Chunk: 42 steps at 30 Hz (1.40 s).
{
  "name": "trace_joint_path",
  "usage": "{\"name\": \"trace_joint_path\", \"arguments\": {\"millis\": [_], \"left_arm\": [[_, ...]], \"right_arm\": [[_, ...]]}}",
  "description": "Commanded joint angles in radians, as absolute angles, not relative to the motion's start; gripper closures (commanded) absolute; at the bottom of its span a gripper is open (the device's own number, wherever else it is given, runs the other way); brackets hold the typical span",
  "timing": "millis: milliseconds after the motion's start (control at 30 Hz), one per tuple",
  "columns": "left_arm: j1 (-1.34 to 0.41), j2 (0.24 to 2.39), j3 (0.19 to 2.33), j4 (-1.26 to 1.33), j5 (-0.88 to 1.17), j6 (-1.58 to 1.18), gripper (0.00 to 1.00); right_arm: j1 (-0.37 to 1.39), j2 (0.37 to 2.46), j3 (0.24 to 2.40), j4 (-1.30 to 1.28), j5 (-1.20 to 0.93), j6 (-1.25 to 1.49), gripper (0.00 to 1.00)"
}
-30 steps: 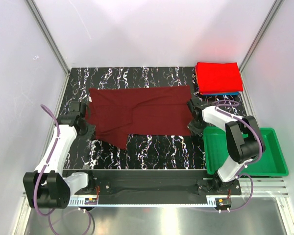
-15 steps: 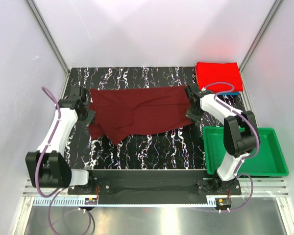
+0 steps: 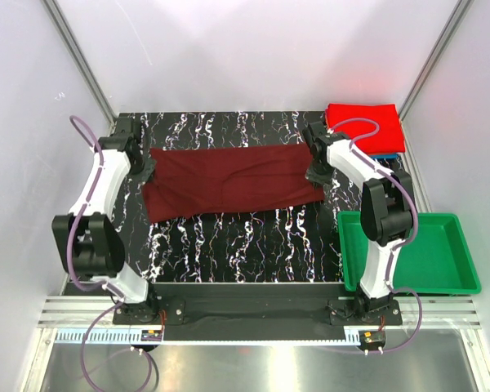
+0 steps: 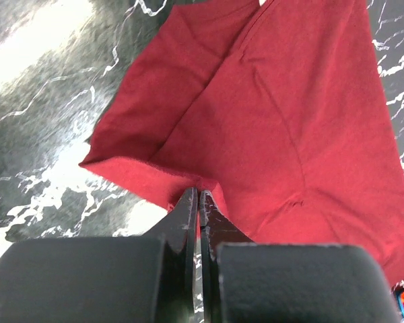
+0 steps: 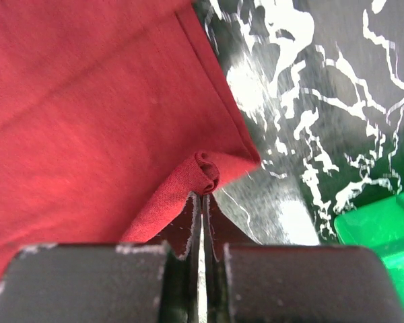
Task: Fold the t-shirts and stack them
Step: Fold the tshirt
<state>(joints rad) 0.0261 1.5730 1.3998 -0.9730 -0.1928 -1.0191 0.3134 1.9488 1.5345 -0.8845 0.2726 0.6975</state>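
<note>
Top external is looking down from above and behind the arm bases, far enough back to be taking in the whole marbled table [image 3: 245,245]. Left wrist is sitting very close, facing out past the left gripper [image 4: 198,200] onto the maroon t-shirt [image 4: 283,121]. Right wrist is equally close, looking past the right gripper [image 5: 202,202] onto that shirt's other end and catching a green tray [image 5: 384,229] corner. All three are sharing the shirt.

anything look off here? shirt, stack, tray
Minor only: the maroon t-shirt lies as an uneven band, its near edge slanting, wider at the left gripper. Cloth bunches at the right gripper. The red t-shirt and green tray look tidy.
</note>
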Motion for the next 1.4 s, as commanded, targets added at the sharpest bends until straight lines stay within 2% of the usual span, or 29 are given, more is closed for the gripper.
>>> {"name": "trace_joint_path", "arguments": {"millis": [0, 300, 867, 1367], "left_arm": [[0.034, 1.629, 1.485, -0.960, -0.218, -1.003, 1.00], [0.048, 1.764, 1.611, -0.959, -0.190, -0.982, 1.00], [0.058, 1.939, 1.712, -0.826, -0.035, -0.917, 1.00], [0.060, 2.020, 1.836, -0.819, -0.058, -0.902, 1.00]], "right_arm": [[0.292, 1.976, 1.614, -0.913, 0.314, 0.663, 1.00], [0.265, 2.040, 1.724, -0.931, 0.336, 0.640, 1.00], [0.244, 2.157, 1.825, -0.991, 0.311, 0.649, 1.00], [0.232, 2.218, 1.948, -1.028, 0.319, 0.632, 1.00]]}}
